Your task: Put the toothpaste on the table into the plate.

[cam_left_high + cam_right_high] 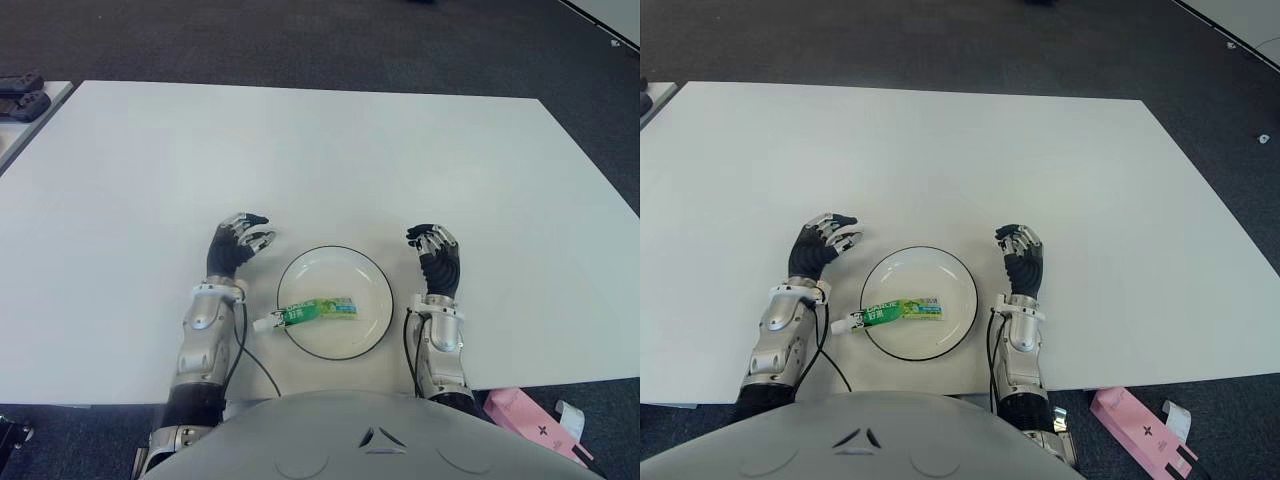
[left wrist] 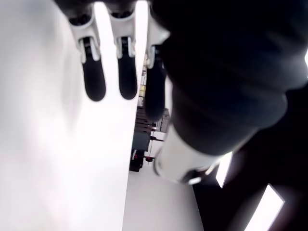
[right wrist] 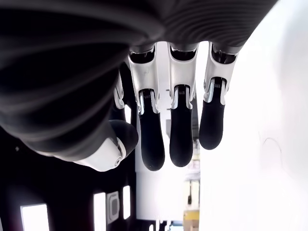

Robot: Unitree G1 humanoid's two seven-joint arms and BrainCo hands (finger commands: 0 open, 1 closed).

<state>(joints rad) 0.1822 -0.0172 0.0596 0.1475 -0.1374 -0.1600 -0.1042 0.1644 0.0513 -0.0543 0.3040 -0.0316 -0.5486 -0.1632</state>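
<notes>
The left hand (image 1: 238, 244) shows just to the left of the plate (image 1: 375, 275), its fingers (image 2: 94, 84) loosely extended with gaps between them and nothing in their hold. The right hand (image 1: 435, 258) shows just to the right of the plate, also empty, its fingers (image 3: 151, 144) relaxed and slightly curved with the thumb off to one side. Both hands are over the white table (image 1: 300, 150), apart from the plate's rim.

Between the two hands, the round white plate with a thin dark edge sits near the table's front edge. The toothpaste (image 1: 318, 311) lies on its side in the plate's near left part, a green and white tube with its white cap end reaching out over the left rim toward the left forearm. There is printing on the tube's green label, but it is too small to read.

Further out, dark objects (image 1: 22, 95) lie on a neighbouring surface at the far left corner. On the dark carpeted floor at the near right, a pink box (image 1: 530, 425) lies beside the table's corner; it carries a small dark mark that cannot be made out.
</notes>
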